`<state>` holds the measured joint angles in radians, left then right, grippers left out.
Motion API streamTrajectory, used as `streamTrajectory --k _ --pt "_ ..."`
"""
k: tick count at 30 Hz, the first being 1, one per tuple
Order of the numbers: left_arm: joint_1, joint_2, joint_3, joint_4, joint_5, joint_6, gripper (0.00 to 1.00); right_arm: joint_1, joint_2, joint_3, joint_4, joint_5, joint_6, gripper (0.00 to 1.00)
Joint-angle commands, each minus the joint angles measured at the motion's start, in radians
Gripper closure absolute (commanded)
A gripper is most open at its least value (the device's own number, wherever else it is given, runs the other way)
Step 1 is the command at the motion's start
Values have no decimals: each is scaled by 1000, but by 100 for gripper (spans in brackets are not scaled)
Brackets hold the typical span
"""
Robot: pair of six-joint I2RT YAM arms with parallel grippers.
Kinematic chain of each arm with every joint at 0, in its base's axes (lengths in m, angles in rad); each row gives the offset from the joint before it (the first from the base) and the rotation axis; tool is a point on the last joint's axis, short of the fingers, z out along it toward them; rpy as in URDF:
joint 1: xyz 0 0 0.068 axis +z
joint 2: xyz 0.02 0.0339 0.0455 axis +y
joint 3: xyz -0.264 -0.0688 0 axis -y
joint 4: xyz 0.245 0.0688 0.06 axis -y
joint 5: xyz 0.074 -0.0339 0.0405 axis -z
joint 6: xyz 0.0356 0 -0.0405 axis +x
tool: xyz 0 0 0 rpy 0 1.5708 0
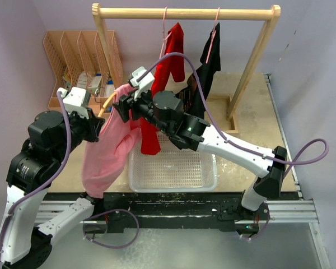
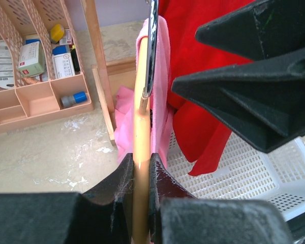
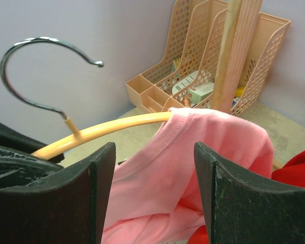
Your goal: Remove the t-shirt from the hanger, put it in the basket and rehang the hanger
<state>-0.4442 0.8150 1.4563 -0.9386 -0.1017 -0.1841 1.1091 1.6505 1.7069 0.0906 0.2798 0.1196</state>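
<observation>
**Hanger pinched on the left, pink t-shirt between parted fingers on the right**

The two left fingers (image 2: 121, 185) are pressed together on the yellow arm of one hanger (image 2: 141, 127), one finger on each side of it. They grip just below its metal hook (image 2: 151, 51). The two right fingers (image 3: 99, 190) stand apart, with a shoulder of the pink t-shirt (image 3: 193, 147) in the gap between them. Whether they touch the cloth cannot be told.

In the right wrist view a bare stretch of the hanger's arm runs from the hook at 9 o'clock towards 3 o'clock. There it goes under the shirt, which is still draped over that end.

From above, the hanger is held off the wooden rail (image 1: 185, 12), at about 7 o'clock from the rail's middle. The t-shirt sags from it towards 6 o'clock.

The rail carries two more garments, one red garment (image 1: 171, 61) and one black garment (image 1: 211, 59), each on its own pink hanger. That makes three garments and three hangers in all.

One white basket (image 1: 173, 171) lies on the worktop (image 1: 252, 129), at 6 o'clock from the red garment and just beside the pink shirt. One peach file rack (image 1: 73, 56) holding small boxes stands at 11 o'clock from the left fingers.
</observation>
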Motion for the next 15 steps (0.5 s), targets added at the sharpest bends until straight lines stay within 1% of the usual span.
streamTrajectory --k 1,6,11,15 --pt "7 -11 2 112 -4 -24 100 16 10 49 60 33 -20 35" --pt "7 -13 -3 118 1 -25 100 17 30 41 70 66 -17 34" --pt "7 -13 -6 121 10 -26 100 16 54 39 97 128 -13 26" --pt "7 -20 -7 120 10 -28 100 17 79 46 112 183 -11 25"
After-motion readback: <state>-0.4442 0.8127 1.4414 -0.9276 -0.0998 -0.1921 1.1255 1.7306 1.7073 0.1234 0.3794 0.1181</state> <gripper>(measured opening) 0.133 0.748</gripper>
